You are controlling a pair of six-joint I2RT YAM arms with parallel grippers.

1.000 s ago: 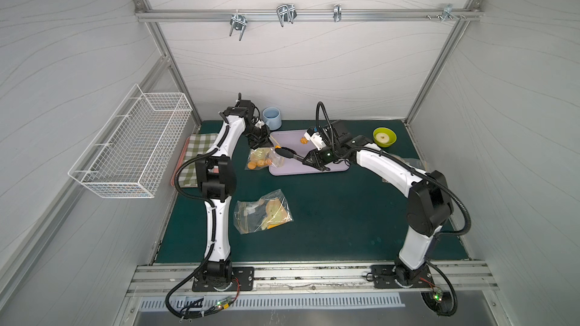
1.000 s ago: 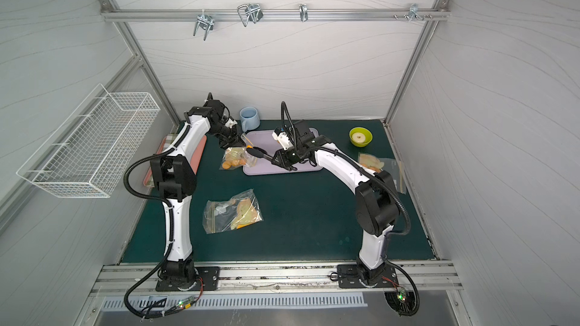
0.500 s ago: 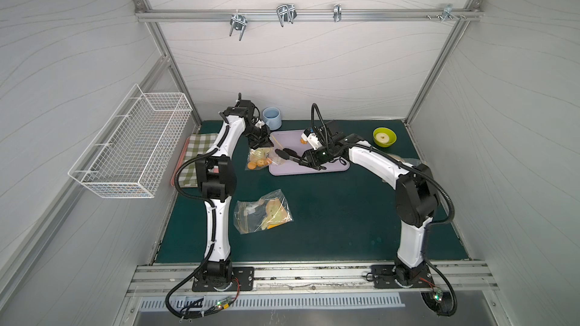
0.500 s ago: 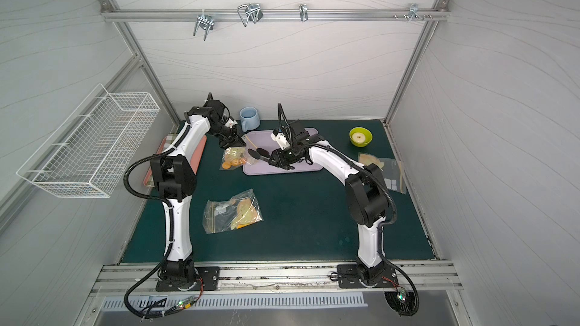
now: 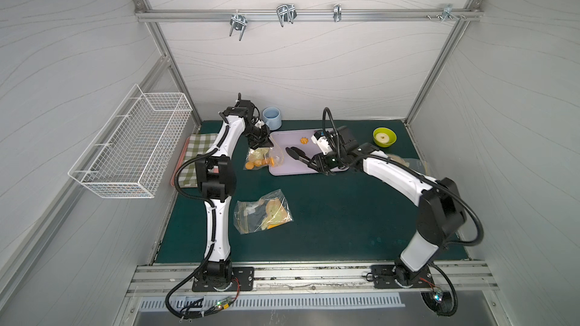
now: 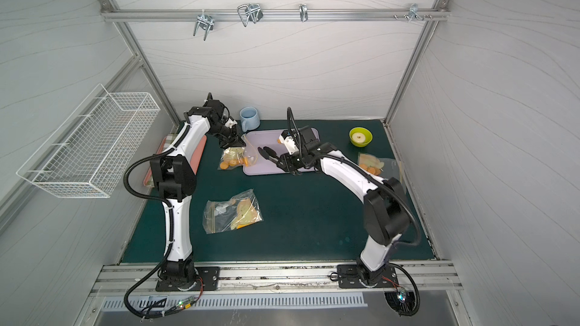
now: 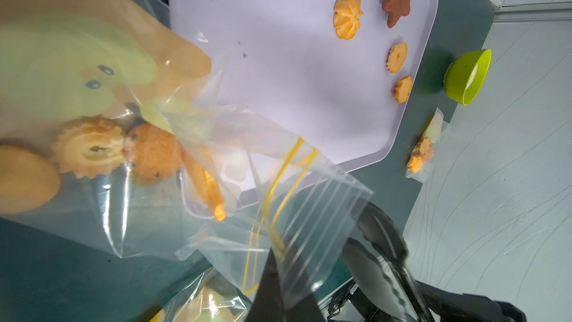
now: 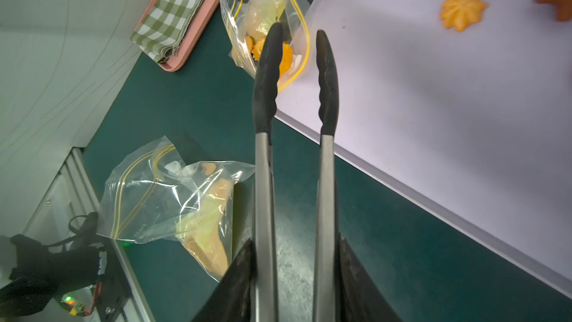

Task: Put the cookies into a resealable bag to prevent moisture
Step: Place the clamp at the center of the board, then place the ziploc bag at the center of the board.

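The clear resealable bag (image 5: pixel 262 158) lies at the left edge of the lilac tray (image 5: pixel 288 139), with several orange cookies (image 7: pixel 89 147) inside. My left gripper (image 5: pixel 260 144) is shut on the bag's rim (image 7: pixel 309 243) and holds its mouth up. The right gripper (image 8: pixel 295 243) is shut on the metal handles of black-tipped tongs (image 8: pixel 272 66). The tong tips stand apart with nothing between them, just outside the bag's mouth. More cookies lie on the tray: a flower (image 7: pixel 347 15), a dark brown star (image 7: pixel 398 1) and two rounds (image 7: pixel 396 57).
A second bag (image 5: pixel 263 216) with a toast-shaped print lies on the green mat nearer the front. A third bag (image 6: pixel 375 166) lies at the right, by the green bowl (image 5: pixel 384 137). A blue cup (image 5: pixel 271 118), a checked cloth (image 5: pixel 201 152) and a wire basket (image 5: pixel 135 148) are at the back and left.
The tongs have opened and drawn back a little from the bag's mouth, and the right arm has swung outward. The left arm has stayed still, holding the bag.
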